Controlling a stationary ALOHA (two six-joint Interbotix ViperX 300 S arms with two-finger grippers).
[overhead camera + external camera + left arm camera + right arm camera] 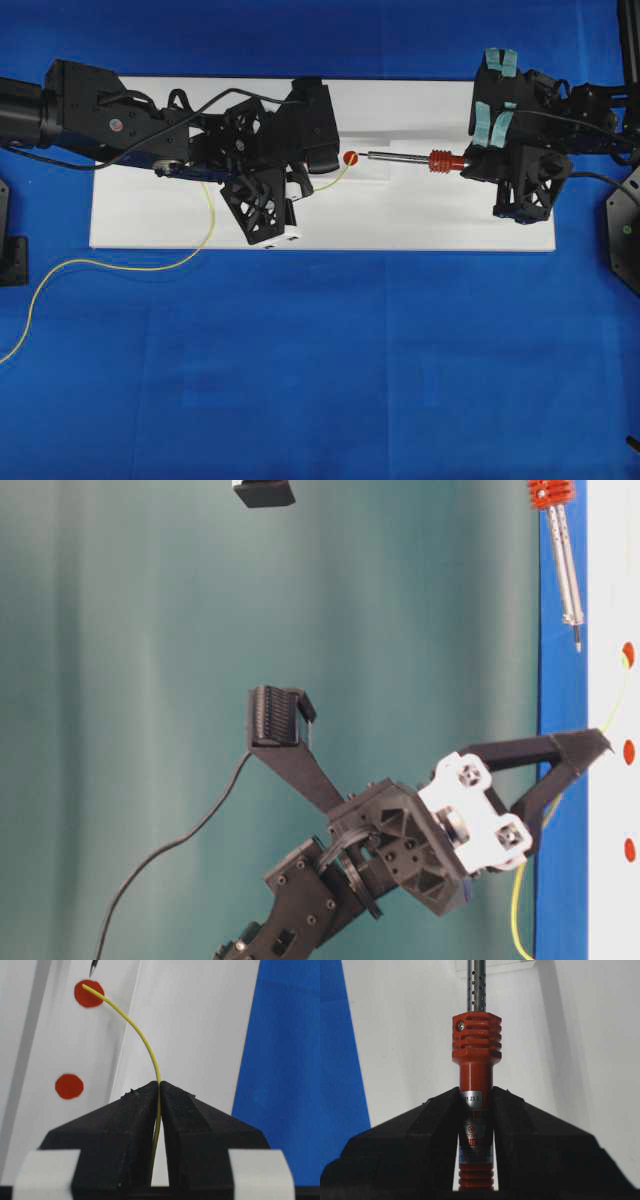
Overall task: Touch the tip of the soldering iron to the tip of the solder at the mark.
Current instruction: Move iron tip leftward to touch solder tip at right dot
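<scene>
My left gripper (160,1085) is shut on the thin yellow-green solder (145,1045). The solder arcs away from the jaws, and its free end lies on the upper red mark (89,994). My right gripper (476,1092) is shut on the orange-red handle of the soldering iron (476,1045). The iron (420,159) lies level, pointing left at the mark (350,158). Its dark tip (93,967) is just short of the solder's end. In the table-level view the tip (577,642) hovers off the board, apart from the solder (612,705).
The white board (450,220) lies on a blue cloth. More red marks sit on it (69,1086), (629,751). The slack solder (100,265) trails off the board's front edge across the cloth. Black cables run along both arms.
</scene>
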